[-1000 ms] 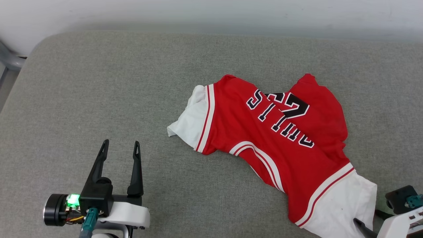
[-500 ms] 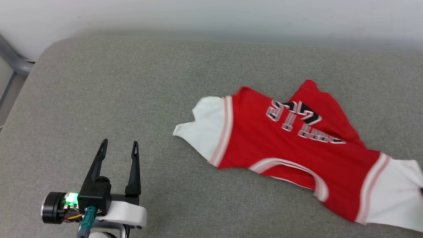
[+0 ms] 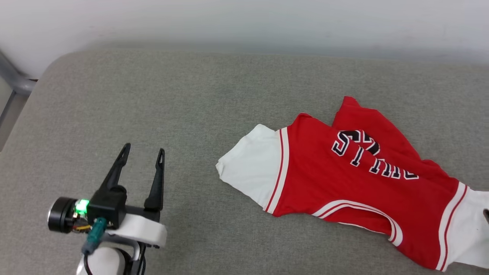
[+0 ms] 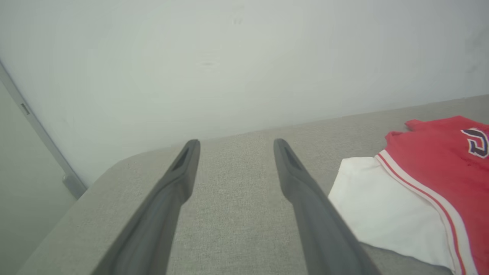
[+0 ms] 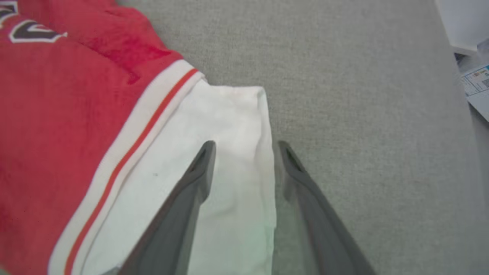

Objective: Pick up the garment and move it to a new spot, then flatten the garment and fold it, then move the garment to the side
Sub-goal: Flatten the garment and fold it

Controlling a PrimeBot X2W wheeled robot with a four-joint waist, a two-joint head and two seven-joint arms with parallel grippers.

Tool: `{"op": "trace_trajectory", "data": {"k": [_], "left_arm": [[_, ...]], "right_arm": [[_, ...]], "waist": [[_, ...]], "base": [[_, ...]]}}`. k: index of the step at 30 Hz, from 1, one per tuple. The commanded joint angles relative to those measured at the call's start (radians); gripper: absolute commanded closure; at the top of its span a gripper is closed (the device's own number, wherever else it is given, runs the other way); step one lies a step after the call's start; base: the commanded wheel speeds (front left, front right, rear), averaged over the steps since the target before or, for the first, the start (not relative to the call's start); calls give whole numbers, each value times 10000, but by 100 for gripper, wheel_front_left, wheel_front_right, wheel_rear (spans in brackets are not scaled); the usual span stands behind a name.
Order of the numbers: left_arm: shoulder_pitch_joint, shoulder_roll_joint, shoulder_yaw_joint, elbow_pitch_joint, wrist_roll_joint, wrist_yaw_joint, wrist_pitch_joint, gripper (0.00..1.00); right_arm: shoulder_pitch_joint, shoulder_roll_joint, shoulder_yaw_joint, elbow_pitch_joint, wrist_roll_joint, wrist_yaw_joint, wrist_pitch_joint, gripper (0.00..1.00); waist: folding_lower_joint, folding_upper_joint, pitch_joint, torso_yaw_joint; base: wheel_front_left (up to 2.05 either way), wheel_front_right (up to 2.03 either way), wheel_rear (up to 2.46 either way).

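Wide grey padded surface point(image 3: 153, 95) — its whole left half lies bare, with a rounded corner at the far left and a pale wall point(image 3: 244, 19) along the back edge. The garment point(image 3: 344, 191) sprawls across the right half, lettering up, one white sleeve running off the head view's right edge. Left gripper point(image 3: 144, 148) hovers over bare fabric, fingers spread wide, holding nothing. Right gripper point(image 5: 246, 143) — fingers apart, straddling that sleeve's hem, not pinching it.

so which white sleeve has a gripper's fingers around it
The sleeve at the right end of the garment: the right gripper straddles its edge, fingers parted. The other sleeve lies free.
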Motion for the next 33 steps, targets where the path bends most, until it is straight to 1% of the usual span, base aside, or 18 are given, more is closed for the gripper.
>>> {"op": "trace_trajectory", "data": {"k": [1, 4, 6, 8, 10, 11, 13, 15, 19, 21, 24, 25, 26, 33], "left_arm": [[-340, 123, 84, 190, -173, -325, -22, 0], [-912, 479, -32, 700, -198, -988, -21, 0], [-1511, 620, -79, 1008, -472, -1383, 127, 0], [-2031, 837, -294, 1317, -751, -1700, 643, 0], [-2530, 1078, -736, 1627, -1088, -1907, 1575, 0], [-2904, 1177, -944, 1628, -1327, -1945, 1940, 0], [-3327, 1452, -1519, 1819, -1900, -1989, 3008, 0], [-3829, 1844, -2403, 1861, -2629, -1996, 4226, 0], [-4807, 2478, -3926, 1823, -4542, -1997, 6660, 0], [-5250, 2710, -4491, 1877, -5336, -1999, 7621, 0], [-5884, 2956, -5373, 2146, -5990, -2000, 8716, 0], [-6417, 3062, -6191, 2607, -6311, -2001, 9344, 0], [-6780, 3104, -6919, 3169, -6405, -2001, 9575, 0], [-7360, 3061, -8182, 4475, -6597, -2002, 9201, 0]], "right_arm": [[-146, 89, -78, -112, -146, -17, -423, 0], [-126, 206, -353, -449, -516, -17, -1212, 0], [-26, 383, -529, -795, -810, -17, -1609, 0], [133, 575, -793, -1168, -1075, -17, -1819, 0], [302, 820, -948, -1678, -1359, -17, -1869, 0], [378, 952, -1012, -1944, -1471, -17, -1826, 0], [557, 1180, -1134, -2422, -1670, -17, -1699, 0], [706, 1439, -1217, -2882, -1913, -17, -1554, 0], [867, 1842, -1351, -3638, -2285, -17, -1256, 0], [900, 2010, -1344, -3933, -2404, -17, -1109, 0], [893, 2181, -1276, -4262, -2519, -17, -939, 0], [776, 2298, -1169, -4472, -2608, -17, -855, 0], [635, 2361, -1044, -4591, -2649, -17, -801, 0], [366, 2522, -857, -4542, -2727, -17, -808, 0]], "waist": [[-1, -1, -103, -134], [-1, -1, -195, -325], [-1, -1, -235, -477], [-1, -1, -269, -610], [-1, -1, -292, -740], [-1, -1, -288, -802], [-1, -1, -267, -904], [-1, -1, -236, -1013], [-1, -1, -145, -1168], [-1, -1, -74, -1235], [-1, -1, 65, -1352], [-1, -1, 241, -1504], [-1, -1, 446, -1686], [-1, -1, 908, -2030]], "base": [[0, 0, 0], [0, 0, 0], [0, 0, 0], [0, 0, 0], [0, 0, 0], [0, 0, 0], [0, 0, 0], [0, 0, 0], [0, 0, 0], [0, 0, 0], [0, 0, 0], [0, 0, 0], [0, 0, 0], [0, 0, 0]]}}
